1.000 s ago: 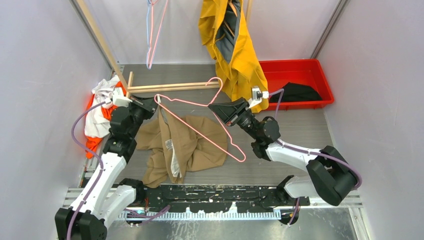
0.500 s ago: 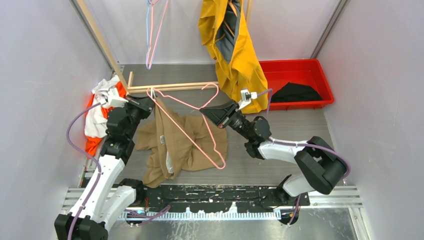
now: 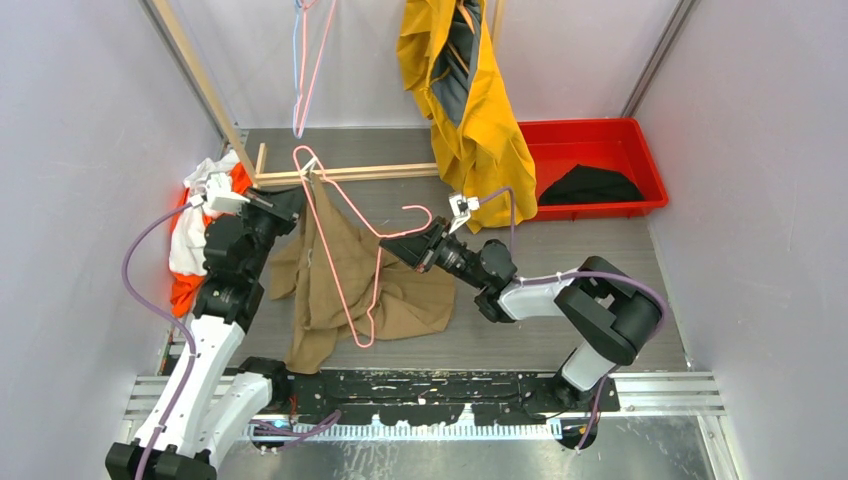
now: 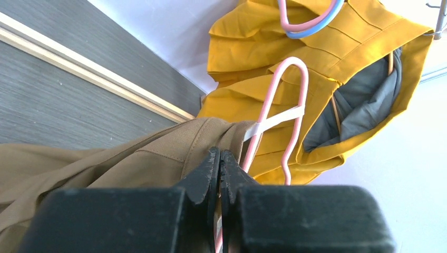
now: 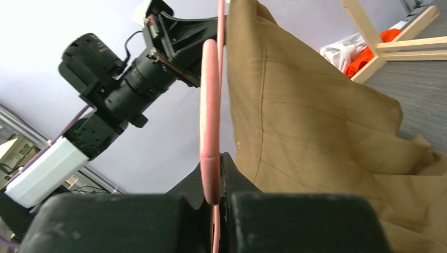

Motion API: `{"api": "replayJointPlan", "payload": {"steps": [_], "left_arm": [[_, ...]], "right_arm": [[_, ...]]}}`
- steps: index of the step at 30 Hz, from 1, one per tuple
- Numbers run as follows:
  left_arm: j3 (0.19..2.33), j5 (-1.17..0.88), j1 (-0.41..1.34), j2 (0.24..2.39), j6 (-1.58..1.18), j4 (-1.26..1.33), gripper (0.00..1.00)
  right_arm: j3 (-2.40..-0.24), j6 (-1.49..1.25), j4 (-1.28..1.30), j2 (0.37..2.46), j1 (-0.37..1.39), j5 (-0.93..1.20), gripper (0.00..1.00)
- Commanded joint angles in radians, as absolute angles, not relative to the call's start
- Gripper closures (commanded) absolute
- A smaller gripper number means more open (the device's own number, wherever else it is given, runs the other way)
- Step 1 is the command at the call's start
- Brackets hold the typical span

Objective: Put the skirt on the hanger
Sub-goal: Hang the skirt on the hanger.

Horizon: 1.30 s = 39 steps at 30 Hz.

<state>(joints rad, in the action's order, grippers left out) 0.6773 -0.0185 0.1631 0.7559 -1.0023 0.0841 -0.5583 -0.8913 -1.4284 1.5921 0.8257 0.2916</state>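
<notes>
The tan skirt (image 3: 335,275) lies bunched on the table with one top edge lifted. My left gripper (image 3: 297,203) is shut on that edge; the left wrist view shows the jaws (image 4: 220,155) pinching the waistband (image 4: 158,158). The pink wire hanger (image 3: 368,343) stands steeply over the skirt, its top corner by the lifted edge. My right gripper (image 3: 388,243) is shut on the hanger near its hook. In the right wrist view the pink wire (image 5: 210,105) runs up from between the jaws (image 5: 216,168), with the skirt (image 5: 316,132) right beside it. A white loop on the skirt lies across the hanger (image 4: 304,89).
A yellow garment (image 3: 470,90) hangs at the back. A red bin (image 3: 640,160) holding black cloth (image 3: 595,185) stands at the back right. White and orange clothes (image 3: 200,225) are piled at the left. A wooden rack beam (image 3: 350,173) lies behind the skirt, with spare hangers (image 3: 300,70) above.
My right gripper has moved left and swung the hanger further over the skirt. The left gripper has kept its hold and lifted the skirt edge slightly.
</notes>
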Motion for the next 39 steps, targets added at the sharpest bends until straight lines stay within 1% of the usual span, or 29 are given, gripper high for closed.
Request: {"api": "replayJointPlan", "payload": {"steps": [1, 9, 16, 20, 23, 25, 27, 30, 34, 39], "left_arm": [[0.738, -0.093, 0.176, 0.723, -0.996, 0.157, 0.96], [0.734, -0.093, 0.177, 0.715, -0.99, 0.147, 0.97], [0.737, -0.09, 0.176, 0.7, -0.961, 0.101, 0.96], [0.844, -0.085, 0.176, 0.706, -0.879, -0.112, 0.96], [0.97, -0.074, 0.176, 0.729, -0.793, -0.38, 0.92], [1.032, -0.079, 0.177, 0.742, -0.754, -0.495, 0.9], [1.066, -0.109, 0.177, 0.745, -0.729, -0.551, 0.87], [1.078, -0.189, 0.176, 0.741, -0.709, -0.566, 0.83], [1.076, -0.269, 0.177, 0.735, -0.667, -0.614, 0.82], [1.112, -0.118, 0.177, 0.674, -0.612, -0.809, 0.82]], "right_arm": [[-0.619, -0.823, -1.429, 1.628, 0.853, 0.298, 0.99], [-0.742, -0.811, -1.428, 1.703, 0.858, 0.321, 0.99], [-0.734, -0.796, -1.425, 1.689, 0.857, 0.35, 0.99], [-0.701, -0.805, -1.423, 1.645, 0.856, 0.4, 0.99], [-0.673, -0.809, -1.403, 1.608, 0.857, 0.429, 0.99], [-0.666, -0.806, -1.382, 1.592, 0.856, 0.445, 0.99], [-0.666, -0.803, -1.364, 1.585, 0.858, 0.467, 0.99], [-0.662, -0.811, -1.363, 1.591, 0.858, 0.476, 0.99], [-0.687, -0.829, -1.365, 1.621, 0.857, 0.499, 0.99], [-0.738, -0.81, -1.278, 1.64, 0.863, 0.542, 0.99]]}}
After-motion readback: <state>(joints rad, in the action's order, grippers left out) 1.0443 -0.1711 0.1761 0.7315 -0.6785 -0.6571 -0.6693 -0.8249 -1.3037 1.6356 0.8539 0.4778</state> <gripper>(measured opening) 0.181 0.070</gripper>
